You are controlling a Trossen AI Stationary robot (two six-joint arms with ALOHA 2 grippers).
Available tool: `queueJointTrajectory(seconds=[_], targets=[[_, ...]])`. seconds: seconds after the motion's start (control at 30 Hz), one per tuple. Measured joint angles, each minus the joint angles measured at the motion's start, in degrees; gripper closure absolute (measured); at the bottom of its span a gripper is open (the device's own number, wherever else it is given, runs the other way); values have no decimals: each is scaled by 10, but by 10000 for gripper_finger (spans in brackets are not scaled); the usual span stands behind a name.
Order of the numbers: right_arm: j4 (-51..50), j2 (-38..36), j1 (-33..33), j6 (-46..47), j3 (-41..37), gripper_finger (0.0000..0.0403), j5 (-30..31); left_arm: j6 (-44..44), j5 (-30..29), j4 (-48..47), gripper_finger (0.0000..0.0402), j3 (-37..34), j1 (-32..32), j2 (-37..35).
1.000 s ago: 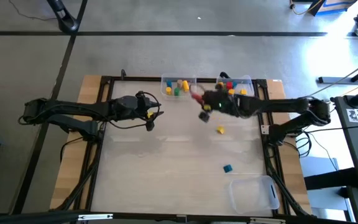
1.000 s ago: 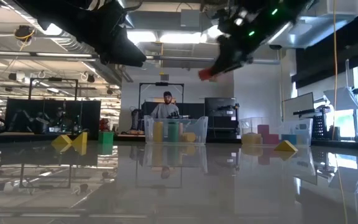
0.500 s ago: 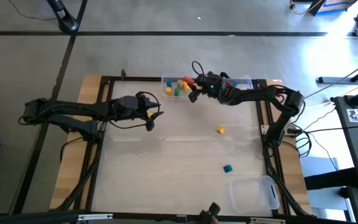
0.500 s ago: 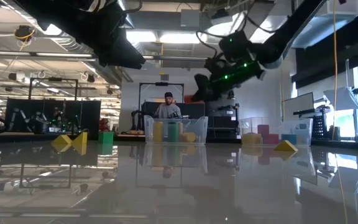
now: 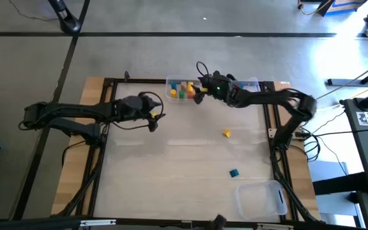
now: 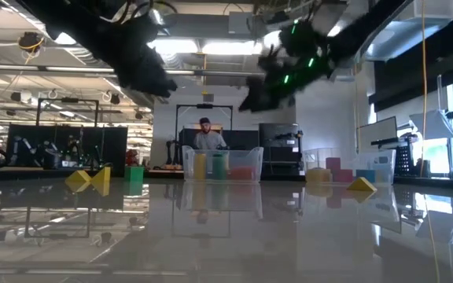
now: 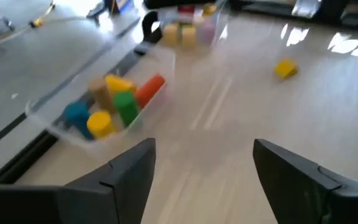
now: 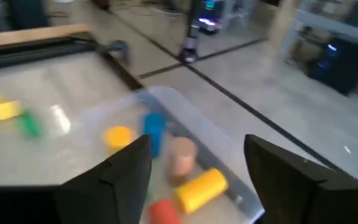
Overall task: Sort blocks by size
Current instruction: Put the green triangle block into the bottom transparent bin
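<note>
Glossy tabletop (image 5: 171, 160); right tool (image 5: 199, 91) (fingers spread) over clear bin (image 5: 183, 89).

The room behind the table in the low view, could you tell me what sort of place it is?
Probably a robotics lab or workshop: exposed ceiling ducts and strip lights, a person at a desk with a monitor, and equipment racks along the back wall.

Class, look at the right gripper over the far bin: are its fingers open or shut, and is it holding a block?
Open and empty. In the right wrist view, the right gripper has its fingers spread wide with nothing between them, above the blocks in the clear bin.
</note>
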Motion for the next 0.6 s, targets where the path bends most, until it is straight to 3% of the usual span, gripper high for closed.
queueJointTrajectory(seconds=[0.3, 0.5, 0.6], targets=[[-290, -195, 115, -5, 0, 135, -45, -28, -28, -134, 148, 1, 49, -1], [-446, -218, 179, 7, -2, 134, -83, 9, 10, -181, 148, 1, 129, 23], [-465, -216, 191, 13, -11, 134, -79, 55, 47, -181, 149, 1, 174, 52]])
